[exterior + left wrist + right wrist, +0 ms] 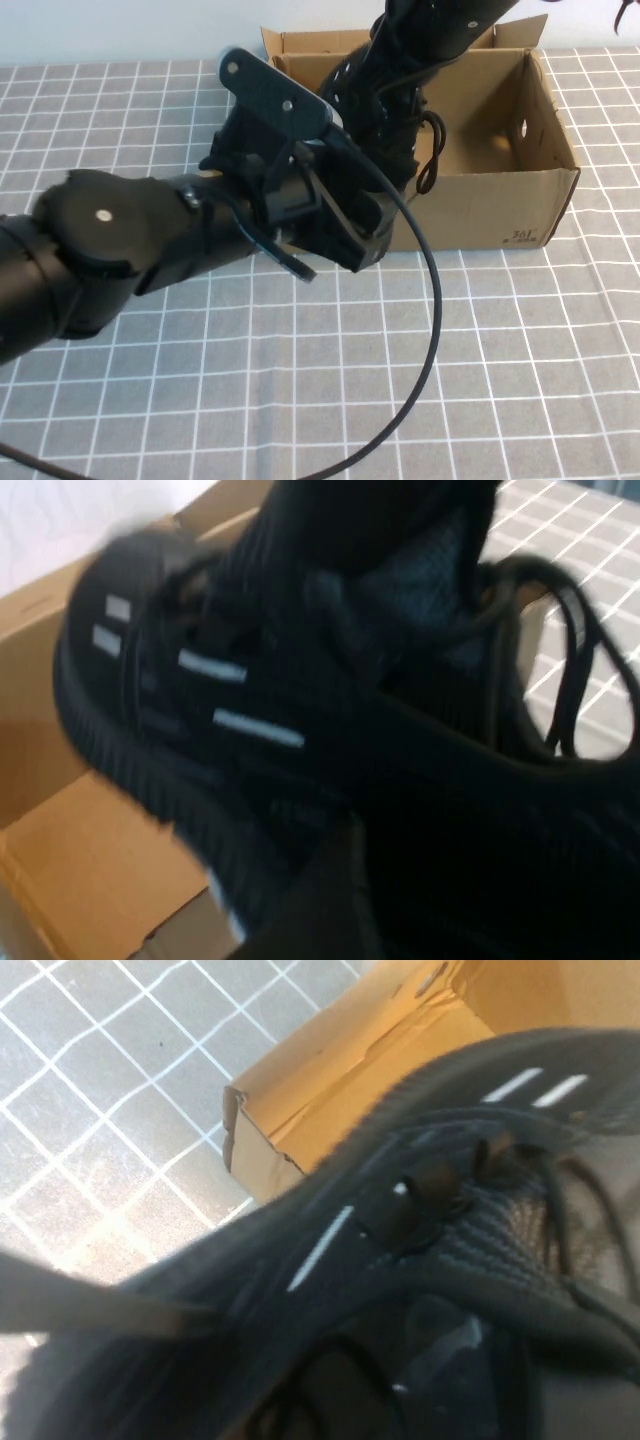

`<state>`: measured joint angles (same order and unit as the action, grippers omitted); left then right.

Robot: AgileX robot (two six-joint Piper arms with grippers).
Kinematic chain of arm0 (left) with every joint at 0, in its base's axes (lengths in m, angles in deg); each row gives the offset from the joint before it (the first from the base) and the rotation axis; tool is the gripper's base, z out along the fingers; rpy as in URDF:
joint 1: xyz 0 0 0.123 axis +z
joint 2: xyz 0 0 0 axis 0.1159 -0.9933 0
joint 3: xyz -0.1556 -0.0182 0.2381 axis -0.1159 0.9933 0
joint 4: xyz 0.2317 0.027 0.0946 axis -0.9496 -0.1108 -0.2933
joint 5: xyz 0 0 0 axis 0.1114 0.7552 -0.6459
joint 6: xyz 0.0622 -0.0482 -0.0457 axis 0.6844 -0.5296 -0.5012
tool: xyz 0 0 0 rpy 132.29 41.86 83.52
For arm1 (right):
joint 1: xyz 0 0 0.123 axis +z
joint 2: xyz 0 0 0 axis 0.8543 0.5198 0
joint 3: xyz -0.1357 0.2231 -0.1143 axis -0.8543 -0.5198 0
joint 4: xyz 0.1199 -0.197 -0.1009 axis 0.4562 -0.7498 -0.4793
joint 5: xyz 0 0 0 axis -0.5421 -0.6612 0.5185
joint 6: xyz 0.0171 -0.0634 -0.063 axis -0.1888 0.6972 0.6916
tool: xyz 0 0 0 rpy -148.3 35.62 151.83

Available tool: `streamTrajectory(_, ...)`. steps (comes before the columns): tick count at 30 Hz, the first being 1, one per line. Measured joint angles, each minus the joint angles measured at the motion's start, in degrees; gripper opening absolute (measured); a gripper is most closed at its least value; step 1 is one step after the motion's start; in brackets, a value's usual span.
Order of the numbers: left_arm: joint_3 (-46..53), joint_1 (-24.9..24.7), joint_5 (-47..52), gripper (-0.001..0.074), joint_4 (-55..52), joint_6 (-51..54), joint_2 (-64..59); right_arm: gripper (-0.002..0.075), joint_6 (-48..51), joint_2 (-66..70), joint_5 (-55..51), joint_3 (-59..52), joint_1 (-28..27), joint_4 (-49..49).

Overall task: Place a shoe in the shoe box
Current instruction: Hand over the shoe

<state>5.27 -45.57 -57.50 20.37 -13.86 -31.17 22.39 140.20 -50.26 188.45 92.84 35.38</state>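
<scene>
The black shoe (385, 95) hangs tilted over the left half of the open shoe box (520, 205), its long axis running up and back, laces dangling inside. The left gripper (345, 215) sits at the box's near wall, at the shoe's lower end; whether it is clamped on it cannot be told. The right gripper (440, 25) reaches in from above; its grip cannot be told.

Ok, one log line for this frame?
shoe over open shoe box | left tool at shoe, near box front | right tool above box, at shoe
</scene>
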Motion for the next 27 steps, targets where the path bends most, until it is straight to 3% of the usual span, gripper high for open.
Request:
streamTrajectory(10, 0.00, -0.09, -5.13, 0.0618, 0.40, 0.14, -2.04, -0.0006, 0.00, 0.00, 0.44, 0.00, 0.00, 0.84)
streamTrajectory(17, 0.00, -0.09, -6.13, 0.0377, 0.59, 0.48, -2.04, -0.0006, 0.00, 0.00, 0.44, 0.00, 0.00, 0.84)
streamTrajectory(27, 0.00, -0.09, -6.97, 0.0122, 0.72, 2.76, -2.04, -0.0006, 0.00, 0.00, -0.02, 0.00, -0.09, 0.84)
